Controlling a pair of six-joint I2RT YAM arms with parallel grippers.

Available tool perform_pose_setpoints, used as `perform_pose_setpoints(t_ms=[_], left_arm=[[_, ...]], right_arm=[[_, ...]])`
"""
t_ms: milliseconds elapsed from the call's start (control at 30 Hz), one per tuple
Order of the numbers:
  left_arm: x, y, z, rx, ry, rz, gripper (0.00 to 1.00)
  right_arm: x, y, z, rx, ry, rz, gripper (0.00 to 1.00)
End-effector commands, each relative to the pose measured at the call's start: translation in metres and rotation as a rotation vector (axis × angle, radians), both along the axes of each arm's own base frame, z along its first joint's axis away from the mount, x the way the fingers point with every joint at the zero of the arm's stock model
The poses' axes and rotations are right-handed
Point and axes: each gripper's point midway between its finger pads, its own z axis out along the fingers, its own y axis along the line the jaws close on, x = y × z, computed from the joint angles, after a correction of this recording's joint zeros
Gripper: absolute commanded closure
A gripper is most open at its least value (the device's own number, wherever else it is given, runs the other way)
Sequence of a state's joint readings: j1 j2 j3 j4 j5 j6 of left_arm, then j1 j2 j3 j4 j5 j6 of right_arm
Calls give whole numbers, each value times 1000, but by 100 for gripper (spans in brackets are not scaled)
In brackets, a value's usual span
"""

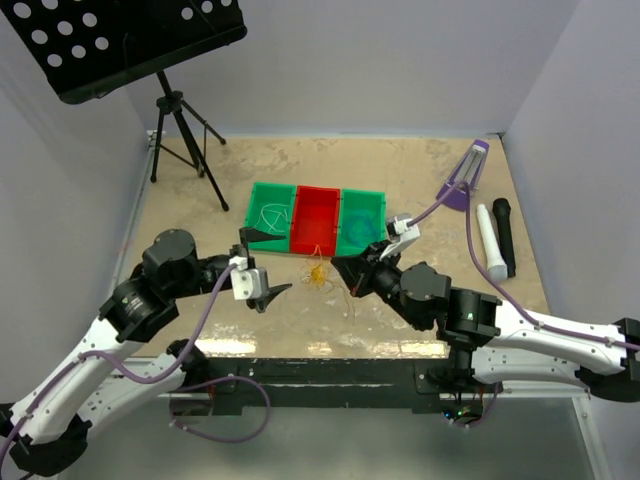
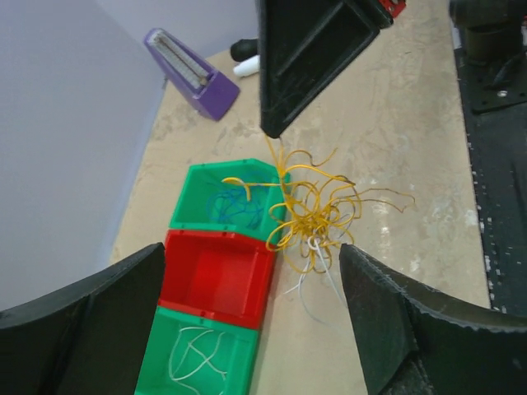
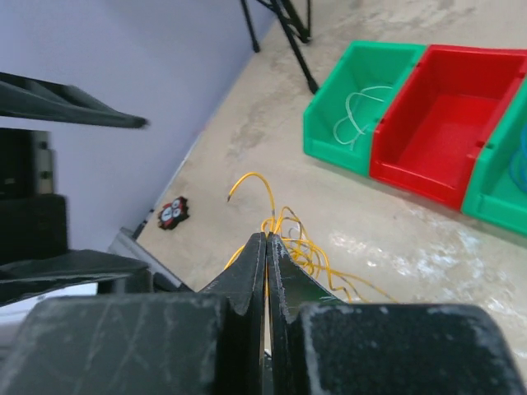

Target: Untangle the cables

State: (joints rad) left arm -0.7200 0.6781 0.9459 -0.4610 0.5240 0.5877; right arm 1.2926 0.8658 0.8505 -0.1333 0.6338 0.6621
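Observation:
A tangle of yellow-orange cable hangs from my right gripper in front of three bins, with a thin white strand caught in it. My right gripper is shut on a yellow strand; in the right wrist view the jaws are pressed together on it above the tangle. My left gripper is wide open and empty, left of the tangle. A white cable lies in the left green bin. A blue-teal cable lies in the right green bin. The red bin between them holds nothing.
A tripod of a black music stand stands at the back left. A purple wedge-shaped object, a white pen-like stick and a black one lie at the right. A small red-black object lies near the table's front edge.

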Motion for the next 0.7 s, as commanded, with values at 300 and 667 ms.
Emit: perform_pose_setpoints(t_ms=[300,667], left_arm=[[3,-32,-44,52,105,-143,53],[5,-38,-46,28,109,-152,56]], right_arm=[[-21,18,36,91,-125,189,100],[-26,16,46,144,-139,208,100]])
